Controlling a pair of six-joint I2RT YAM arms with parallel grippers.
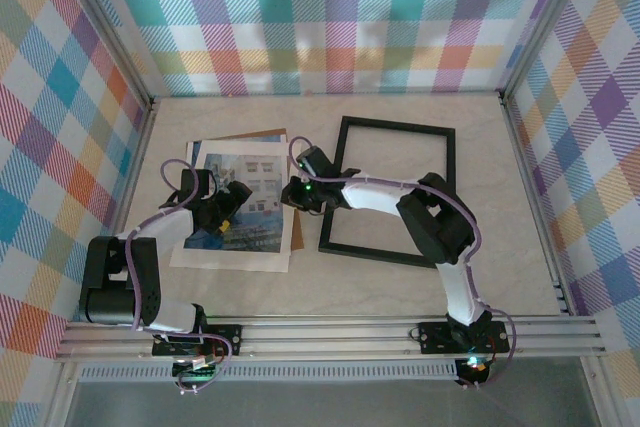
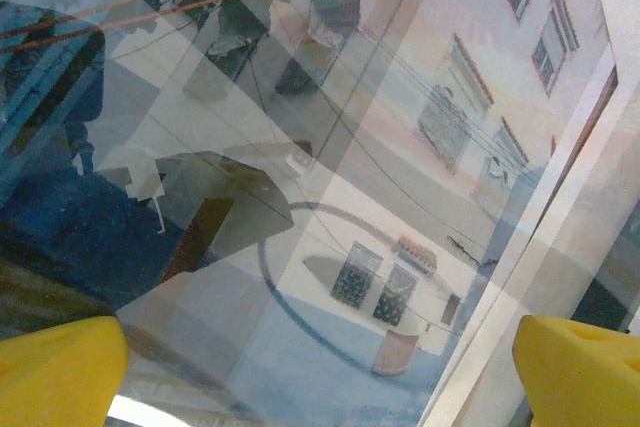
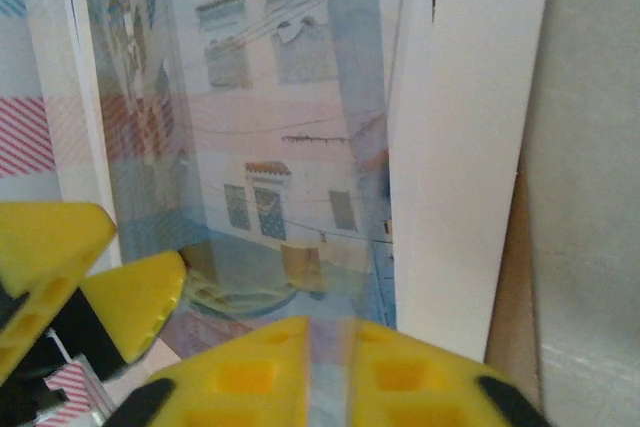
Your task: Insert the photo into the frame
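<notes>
Since plaid walls [image 1: 330,17] shut in three sides, we get free worktop [image 1: 400,287] mostly along the near edge & right of the frame [image 1: 398,126]. Surface: pale, stone-look, flat. 1 frame, black, empty, lying flat centre-right. 1 white sheet [image 1: 230,259] lies left of it on 1 brown board [image 1: 297,232], w/ 1 photo [image 1: 255,172] on top. 2 arms: left end effector [image 1: 232,215] hovers over the photo, fingers wide apart; right end effector [image 1: 297,193] is pinched together on the edge of a clear sheet over the photo, just beside the frame's left bar.
</notes>
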